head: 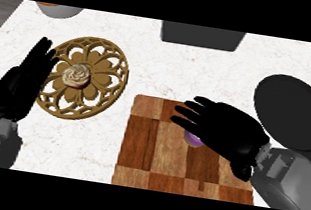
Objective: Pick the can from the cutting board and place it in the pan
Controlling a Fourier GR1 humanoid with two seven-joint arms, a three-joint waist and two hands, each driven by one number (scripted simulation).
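The small purple can (pixel 194 139) is barely showing, just a sliver of it peeking out from under the right hand's fingers, and it sits on the checkered wooden cutting board (pixel 159 148) at the board's upper right part. The black right hand (pixel 222 129) is over it, palm down, fingers nearly straight, pointing left past the can; whether they actually clasp it, I cannot tell, since the hand hides nearly all of it. The grey right forearm (pixel 293 180) comes in from the lower right corner. Just beside that hand, to the right, lies the round dark grey pan (pixel 295 115), flat on the white speckled counter (pixel 186 66), its near edge close to the board's right side. Over on the left, the black left hand (pixel 24 77) rests with fingers straight and pointing up, right beside the ornate golden openwork plate (pixel 87 79), which carries a small swirled cream pastry (pixel 75 76) at its centre. At the far edge, a dark grey box (pixel 202 36) and a pale bowl (pixel 57 10).
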